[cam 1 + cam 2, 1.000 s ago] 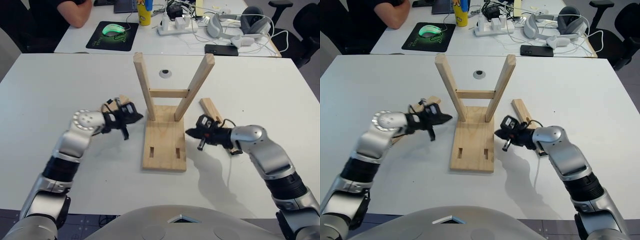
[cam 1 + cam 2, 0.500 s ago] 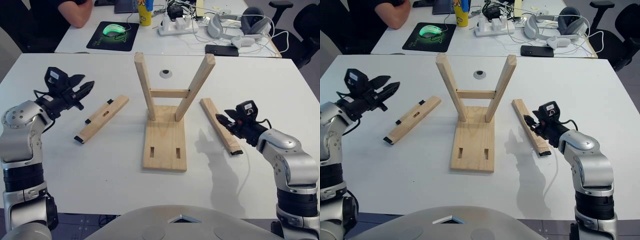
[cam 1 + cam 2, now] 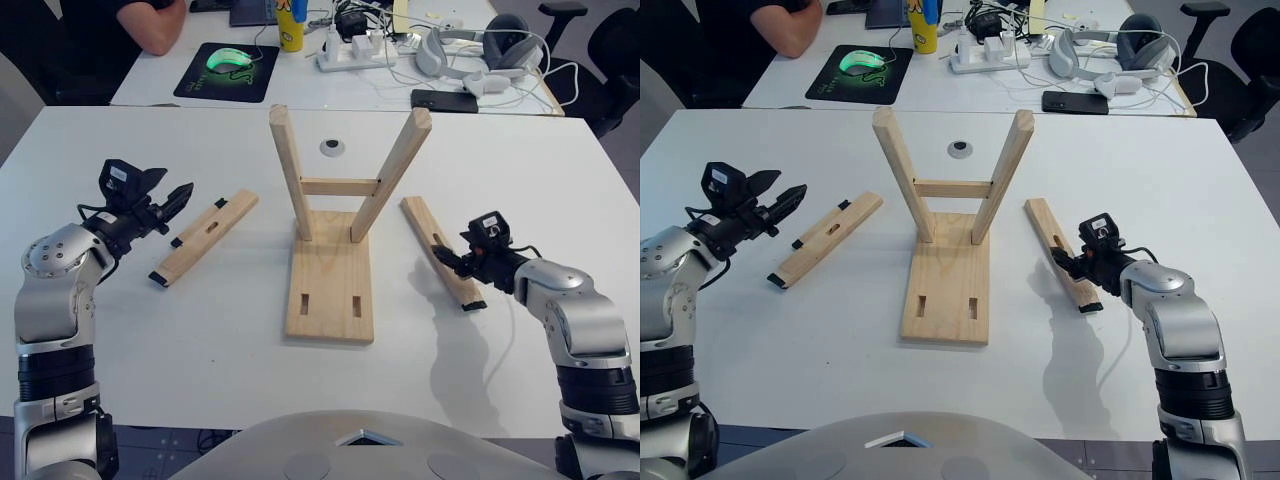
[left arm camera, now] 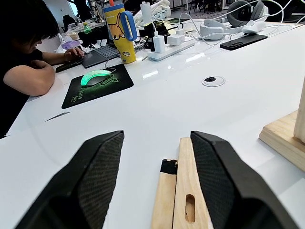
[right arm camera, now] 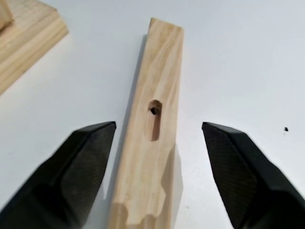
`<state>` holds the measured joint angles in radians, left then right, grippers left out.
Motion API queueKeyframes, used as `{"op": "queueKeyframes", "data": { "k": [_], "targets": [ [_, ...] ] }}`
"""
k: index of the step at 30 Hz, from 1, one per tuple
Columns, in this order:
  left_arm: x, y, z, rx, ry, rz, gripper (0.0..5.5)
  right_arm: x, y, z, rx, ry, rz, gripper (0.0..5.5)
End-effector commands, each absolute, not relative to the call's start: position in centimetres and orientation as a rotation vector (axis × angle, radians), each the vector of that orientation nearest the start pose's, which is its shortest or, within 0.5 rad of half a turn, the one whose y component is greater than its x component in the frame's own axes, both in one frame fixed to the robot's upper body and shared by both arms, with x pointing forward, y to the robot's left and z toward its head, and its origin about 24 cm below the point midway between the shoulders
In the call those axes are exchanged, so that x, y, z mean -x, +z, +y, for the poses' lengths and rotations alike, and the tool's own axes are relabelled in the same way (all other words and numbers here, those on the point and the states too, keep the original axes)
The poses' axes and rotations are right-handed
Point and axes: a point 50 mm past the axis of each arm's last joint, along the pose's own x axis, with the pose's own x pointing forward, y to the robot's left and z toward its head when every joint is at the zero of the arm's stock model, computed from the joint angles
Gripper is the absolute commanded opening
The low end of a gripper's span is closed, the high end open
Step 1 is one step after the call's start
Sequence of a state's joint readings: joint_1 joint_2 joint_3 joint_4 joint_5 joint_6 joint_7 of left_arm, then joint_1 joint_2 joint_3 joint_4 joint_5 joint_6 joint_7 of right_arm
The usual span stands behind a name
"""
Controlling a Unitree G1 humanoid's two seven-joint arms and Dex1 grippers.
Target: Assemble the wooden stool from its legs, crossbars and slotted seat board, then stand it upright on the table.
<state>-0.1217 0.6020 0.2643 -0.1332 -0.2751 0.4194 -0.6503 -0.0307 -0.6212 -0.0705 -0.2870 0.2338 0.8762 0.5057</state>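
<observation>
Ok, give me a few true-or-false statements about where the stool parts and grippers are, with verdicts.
1. Two legs stand in the seat board, joined by a crossbar. True.
2. The left gripper grips the left loose leg. False: its fingers are open and the leg lies on the table.
3. The board's two near slots are empty. True.
4. The right loose leg sits in a slot. False: it lies flat beside the board, with the right gripper open over it.
</observation>
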Motion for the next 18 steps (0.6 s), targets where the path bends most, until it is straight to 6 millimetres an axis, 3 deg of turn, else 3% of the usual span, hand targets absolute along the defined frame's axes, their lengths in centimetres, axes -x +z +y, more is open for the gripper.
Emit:
{"op": "queueKeyframes", "data": {
  "k": [1,5,9,18],
  "targets": [
    [-26.2,12.9,26.3,-0.260,-0.413,0.130,2.60,-22.9,6.1,-24.7,0.267,0.329,0.720,3.37],
    [-26.1,13.0,26.1,-0.257,-0.411,0.124,2.60,-22.4,5.6,-24.5,0.201,0.291,0.782,2.73],
    [-26.0,12.9,25.8,-0.253,-0.411,0.121,2.60,-22.0,5.5,-23.1,0.101,0.307,0.816,2.15],
    [-25.5,12.8,25.3,-0.252,-0.386,0.122,2.60,-20.1,7.1,-17.5,-0.046,0.150,0.829,2.09]
  ]
}}
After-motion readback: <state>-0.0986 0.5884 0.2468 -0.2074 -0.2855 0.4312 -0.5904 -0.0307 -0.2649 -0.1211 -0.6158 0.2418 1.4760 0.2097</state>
